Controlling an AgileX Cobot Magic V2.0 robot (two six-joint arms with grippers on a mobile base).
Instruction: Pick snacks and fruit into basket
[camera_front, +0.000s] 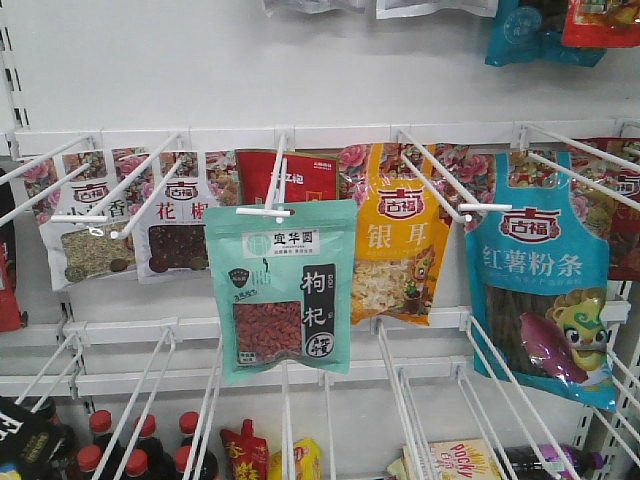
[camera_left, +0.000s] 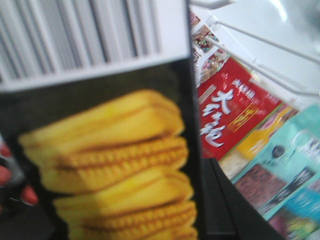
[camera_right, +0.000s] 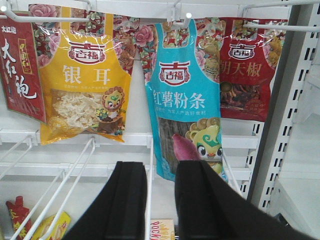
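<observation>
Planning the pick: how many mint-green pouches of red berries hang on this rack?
1. The flat mint-green pouch with a clear window of red dried berries hangs at the front of the centre peg, left of the yellow pouch. Others may be hidden behind it.

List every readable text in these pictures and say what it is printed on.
"枸杞": mint-green pouch, on its black strip.
"银耳" and "古福": yellow pouch.
"红薯粉条": blue pouch.
"大红袍": red pouch.
"POCKY": box at the bottom.
Small print on the pouches: too small to read.
</observation>
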